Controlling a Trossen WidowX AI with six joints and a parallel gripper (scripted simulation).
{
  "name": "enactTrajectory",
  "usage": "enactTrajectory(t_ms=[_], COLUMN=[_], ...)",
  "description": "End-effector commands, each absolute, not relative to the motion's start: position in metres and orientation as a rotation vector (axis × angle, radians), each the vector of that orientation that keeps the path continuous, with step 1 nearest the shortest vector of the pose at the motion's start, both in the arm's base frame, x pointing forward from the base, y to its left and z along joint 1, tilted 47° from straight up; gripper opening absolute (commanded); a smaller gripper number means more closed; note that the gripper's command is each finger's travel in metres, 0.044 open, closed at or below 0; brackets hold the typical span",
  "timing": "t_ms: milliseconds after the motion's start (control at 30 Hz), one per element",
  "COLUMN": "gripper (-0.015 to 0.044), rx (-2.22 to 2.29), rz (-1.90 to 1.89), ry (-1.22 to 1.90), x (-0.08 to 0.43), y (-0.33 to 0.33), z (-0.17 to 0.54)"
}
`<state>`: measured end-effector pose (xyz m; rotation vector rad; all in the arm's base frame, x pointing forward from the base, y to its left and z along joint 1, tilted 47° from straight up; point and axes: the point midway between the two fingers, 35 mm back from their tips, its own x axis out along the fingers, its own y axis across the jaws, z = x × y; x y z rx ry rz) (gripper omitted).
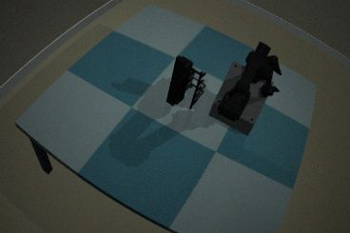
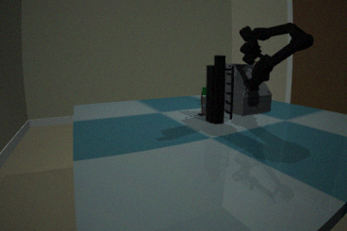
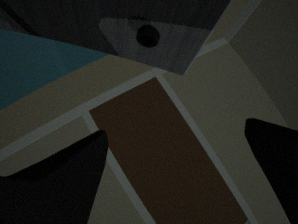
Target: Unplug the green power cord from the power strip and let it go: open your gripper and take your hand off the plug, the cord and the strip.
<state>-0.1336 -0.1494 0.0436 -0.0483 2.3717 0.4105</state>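
Note:
A small patch of green (image 2: 204,90), which looks like part of the green plug or cord, shows above a small grey piece just left of the tall dark blocks. The cord's run, the strip's sockets and whether the plug is seated cannot be made out. No green shows in the top view or the wrist view. My gripper (image 3: 177,132) is open, with nothing between its two dark fingers in the wrist view. The arm (image 1: 262,63) (image 2: 283,29) is folded over its base, and its hand is apart from the green piece in the exterior view.
Tall dark blocks (image 1: 178,82) (image 2: 217,89) stand upright near the table's middle, with a thin black rack-like frame (image 2: 231,93) beside them. The arm stands on a grey mount (image 1: 230,77) (image 2: 240,105). A brown door (image 2: 321,41) (image 3: 160,145) is beyond the table. The views are dim.

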Motion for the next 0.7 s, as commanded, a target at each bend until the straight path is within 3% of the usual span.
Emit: enactTrajectory(t_ms=[0, 267, 667], gripper=[0.0374, 0.0164, 0.0160], rx=[-0.050, 0.019, 0.380], rz=[0.404, -0.041, -0.376], ry=[2.370, 2.163, 1.841], x=[-0.133, -0.064, 0.037], y=[-0.150, -0.195, -0.218], z=[0.043, 0.022, -0.006])
